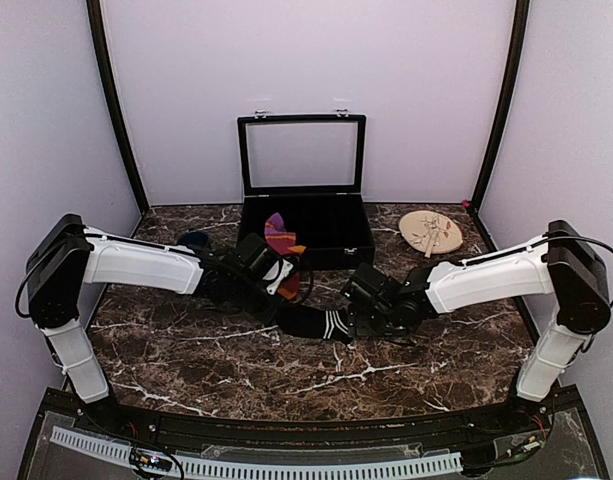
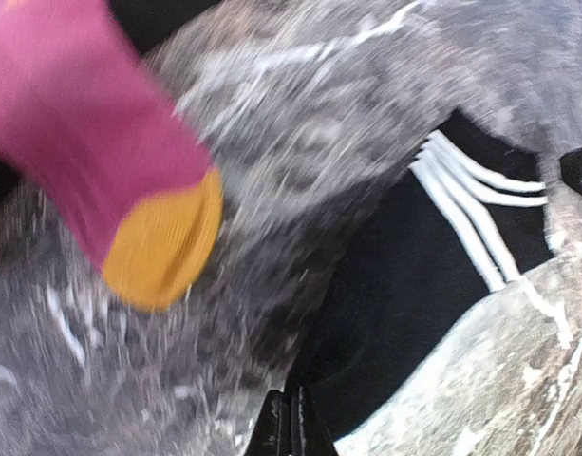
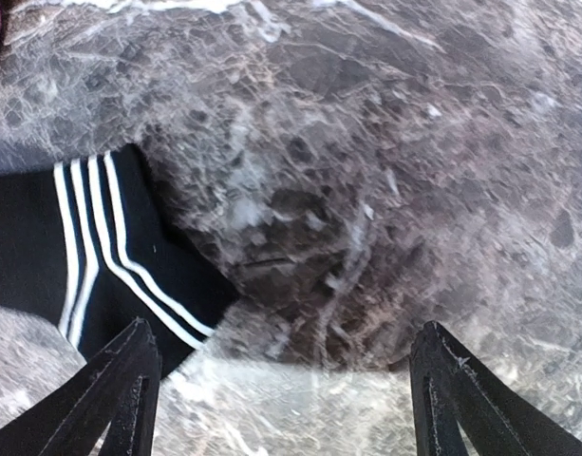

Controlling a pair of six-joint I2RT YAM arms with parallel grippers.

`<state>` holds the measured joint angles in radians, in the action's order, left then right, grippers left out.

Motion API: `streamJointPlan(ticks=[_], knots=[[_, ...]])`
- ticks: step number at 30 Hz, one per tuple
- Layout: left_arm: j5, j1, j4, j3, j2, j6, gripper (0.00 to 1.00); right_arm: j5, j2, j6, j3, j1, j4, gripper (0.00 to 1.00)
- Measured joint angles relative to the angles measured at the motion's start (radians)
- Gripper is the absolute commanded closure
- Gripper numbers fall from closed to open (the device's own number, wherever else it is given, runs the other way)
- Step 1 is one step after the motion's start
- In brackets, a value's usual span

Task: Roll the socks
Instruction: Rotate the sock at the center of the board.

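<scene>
The marble desk [image 1: 186, 370] carries everything. At its back stands a black box [image 1: 356, 250] with its lid raised. Both arms reach in toward the middle, probably so that one can pin fabric while the other rolls it.

The black sock [image 1: 311, 322] lies flat on the desk between the two arms, its white-striped cuff pointing toward the right arm. Laid out like this, it looks ready to be rolled from one end. The maroon sock [image 1: 278, 236] sits higher, just in front of the box and above the left wrist. Its orange toe hangs in the blurred left wrist view, and I cannot tell what holds it up.

The left end effector [image 2: 291, 432] is closed, its tips at the plain end of the black sock. Whether it pinches the edge or only touches it is unclear. The right end effector [image 3: 286, 399] is spread wide and grips nothing. The striped cuff lies just beyond its left finger, outside the gap, with bare marble between the fingers.
</scene>
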<state>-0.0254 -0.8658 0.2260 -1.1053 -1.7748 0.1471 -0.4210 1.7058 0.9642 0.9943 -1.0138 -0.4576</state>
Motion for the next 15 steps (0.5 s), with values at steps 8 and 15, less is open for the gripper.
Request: streamJointPlan(ticks=[8,15], knots=[[0.091,-0.001,-0.034,-0.155,-0.085,-0.256,1.0,-0.04,-0.051,-0.027,-0.047,-0.027,-0.023,0.16],[0.127,-0.001,-0.044,-0.26,-0.183,-0.427,0.83,-0.05,-0.077,-0.066,-0.076,-0.035,-0.021,0.16]])
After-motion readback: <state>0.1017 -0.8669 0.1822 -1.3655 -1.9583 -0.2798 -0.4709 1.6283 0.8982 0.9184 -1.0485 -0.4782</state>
